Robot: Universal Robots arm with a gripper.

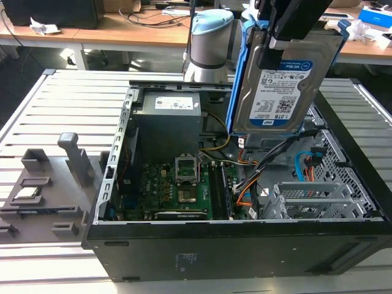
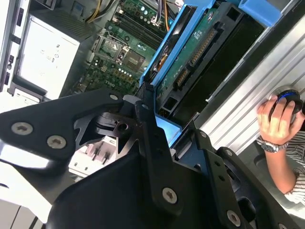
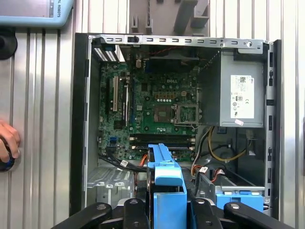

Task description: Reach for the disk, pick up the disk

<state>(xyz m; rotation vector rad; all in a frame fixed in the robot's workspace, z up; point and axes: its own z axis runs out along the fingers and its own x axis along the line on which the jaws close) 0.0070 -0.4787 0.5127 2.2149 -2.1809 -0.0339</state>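
Note:
The disk (image 1: 277,86), a silver hard drive with a white-and-blue label and a blue frame, hangs upright above the open computer case (image 1: 245,251), at the exterior view's right. My gripper (image 1: 277,48) is shut on its top edge, with one black finger (image 1: 269,55) lying over the labelled face. The second wrist view looks along the disk's green circuit-board side (image 2: 200,52) and blue frame between my black fingers (image 2: 147,119). In the first wrist view the disk's blue frame (image 3: 164,176) sits edge-on between the two fingers (image 3: 136,210).
Below lie the motherboard (image 1: 177,190), grey power supply (image 1: 168,116), loose cables (image 1: 269,159) and metal drive cage (image 1: 312,199). A grey fixture with a small chip (image 1: 27,193) stands at the exterior view's left. A person's hand (image 2: 276,117) rests on the slatted table (image 1: 67,110).

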